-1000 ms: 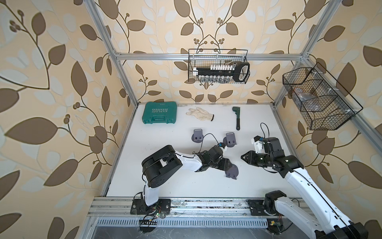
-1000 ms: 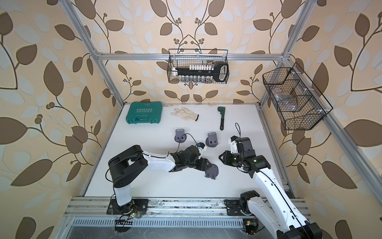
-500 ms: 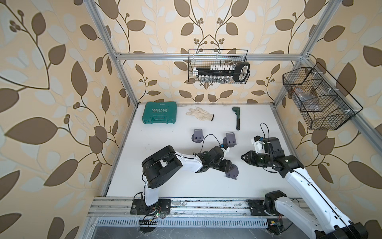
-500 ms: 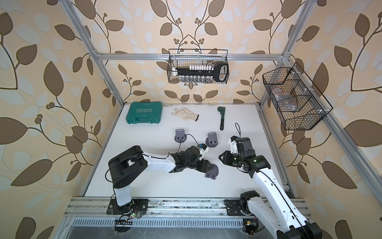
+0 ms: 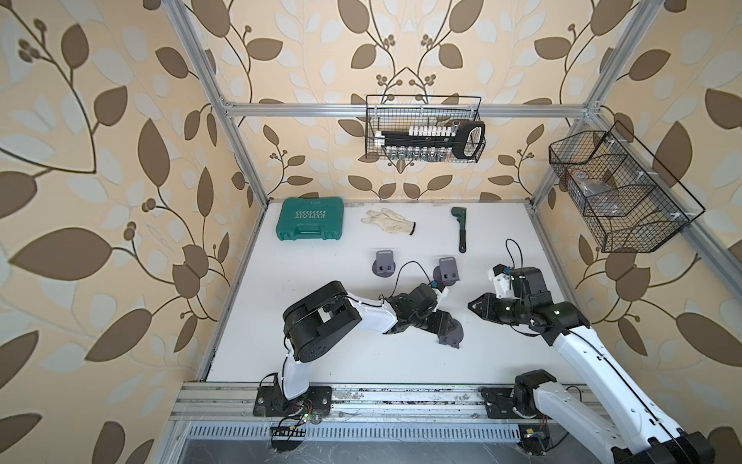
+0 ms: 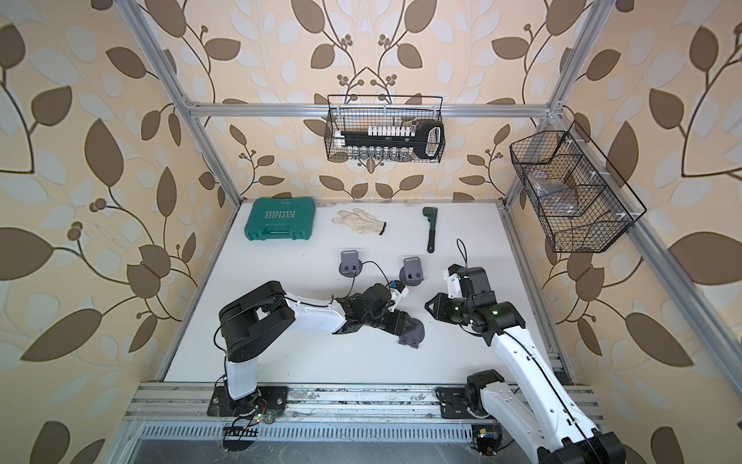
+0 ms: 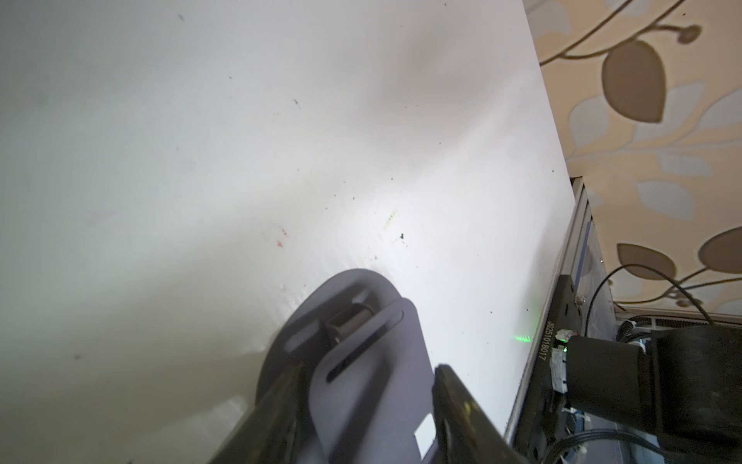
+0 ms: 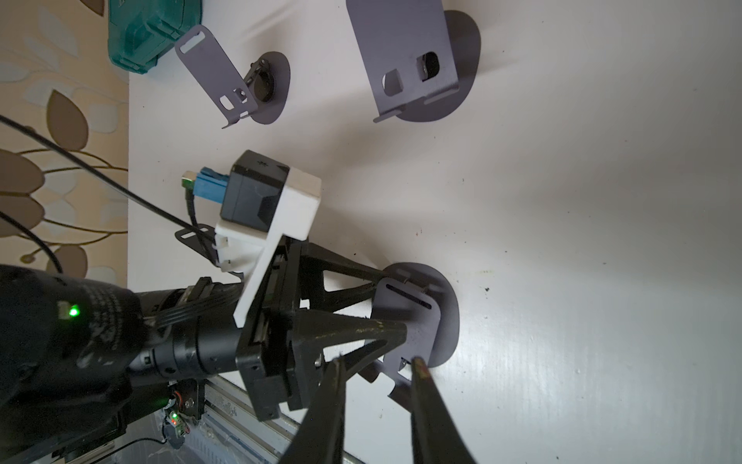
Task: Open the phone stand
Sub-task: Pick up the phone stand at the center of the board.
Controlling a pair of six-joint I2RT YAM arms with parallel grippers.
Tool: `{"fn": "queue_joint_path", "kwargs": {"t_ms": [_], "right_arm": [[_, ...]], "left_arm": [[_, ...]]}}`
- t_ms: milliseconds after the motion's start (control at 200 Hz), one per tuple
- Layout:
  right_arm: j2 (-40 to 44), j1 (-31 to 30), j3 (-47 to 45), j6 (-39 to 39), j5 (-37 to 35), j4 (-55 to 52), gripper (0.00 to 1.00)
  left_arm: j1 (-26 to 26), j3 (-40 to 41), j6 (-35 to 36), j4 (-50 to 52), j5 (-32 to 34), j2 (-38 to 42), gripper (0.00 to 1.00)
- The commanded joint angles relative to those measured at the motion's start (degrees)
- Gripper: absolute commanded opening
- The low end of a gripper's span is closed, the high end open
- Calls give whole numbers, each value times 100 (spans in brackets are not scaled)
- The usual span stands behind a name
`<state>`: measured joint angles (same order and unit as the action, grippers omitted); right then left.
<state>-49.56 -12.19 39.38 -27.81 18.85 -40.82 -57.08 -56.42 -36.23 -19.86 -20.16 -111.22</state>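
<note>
A grey phone stand [image 5: 453, 335] [image 6: 413, 333] lies folded flat on the white table [image 5: 321, 353], near the front middle. My left gripper [image 5: 441, 325] [image 6: 403, 325] reaches low over it from the left. In the left wrist view the stand's plate [image 7: 361, 409] fills the gap of the left gripper [image 7: 369, 367], with a finger along each side edge. My right gripper [image 5: 473, 307] [image 6: 431, 307] hovers just right of the stand, mostly closed and holding nothing. In the right wrist view the right gripper [image 8: 377, 361] points at the stand [image 8: 417, 333].
Two more grey stands [image 5: 384, 265] [image 5: 447, 273] stand opened up behind the left arm. Further back lie a green case [image 5: 310, 219], a white glove [image 5: 387, 220] and a dark hand tool [image 5: 461, 233]. Wire baskets hang on the back wall [image 5: 423, 132] and right wall [image 5: 618, 193].
The left gripper's fingers have closed in a little on the stand's plate. The stand and the right arm have stayed where they were.
</note>
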Motion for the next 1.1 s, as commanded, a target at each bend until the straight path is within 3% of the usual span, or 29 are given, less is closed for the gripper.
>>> {"fn": "queue_joint_path", "kwargs": {"t_ms": [0, 290, 390, 650, 935, 1095], "right_arm": [[34, 20, -84, 13, 4, 39, 25], [-36, 24, -104, 17, 31, 104, 25], [-54, 16, -107, 22, 28, 109, 25], [-7, 31, -79, -14, 92, 34, 24], [376, 327, 152, -68, 649, -365, 25], [695, 497, 283, -202, 1514, -315, 25]], "left_arm": [[-40, -226, -8, -51, -331, -209, 50], [-40, -378, -40, 177, -510, -486, 24], [-40, -391, -53, 245, -537, -525, 0], [7, -396, -154, 364, -750, -94, 0], [557, -194, -1011, 147, -1130, 1428, 0], [830, -47, -1406, 290, -991, 2465, 0]]}}
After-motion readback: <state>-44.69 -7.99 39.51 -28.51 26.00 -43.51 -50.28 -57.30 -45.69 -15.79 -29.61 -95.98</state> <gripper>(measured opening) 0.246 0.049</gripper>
